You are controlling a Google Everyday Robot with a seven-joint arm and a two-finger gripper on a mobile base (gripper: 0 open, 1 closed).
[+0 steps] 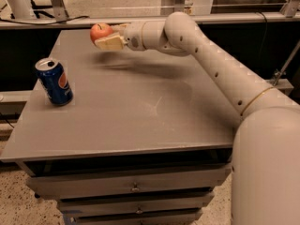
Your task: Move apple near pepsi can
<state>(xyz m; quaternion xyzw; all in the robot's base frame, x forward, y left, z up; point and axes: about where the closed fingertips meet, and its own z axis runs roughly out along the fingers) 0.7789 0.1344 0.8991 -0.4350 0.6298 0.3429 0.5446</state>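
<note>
upper left, the cream jaws grip a round red-orange apple [101, 32] above the grey table [140, 111]; blue pepsi can [55, 82] mid-left.

A grey table [140, 111] with drawers [136, 187] stands on speckled floor [18, 205]; a black cable [70, 18] lies behind. The gripper [104, 35] hangs over the table's far-left corner.

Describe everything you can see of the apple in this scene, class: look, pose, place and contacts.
The apple is round and red-orange, smooth-skinned, with a small dark stem on top. It sits stem-up over the far left part of the grey table, gripped in the pincer, whose beige finger lies along its lower front side. It hangs clear of the tabletop. It is well apart from the pepsi can.
</note>
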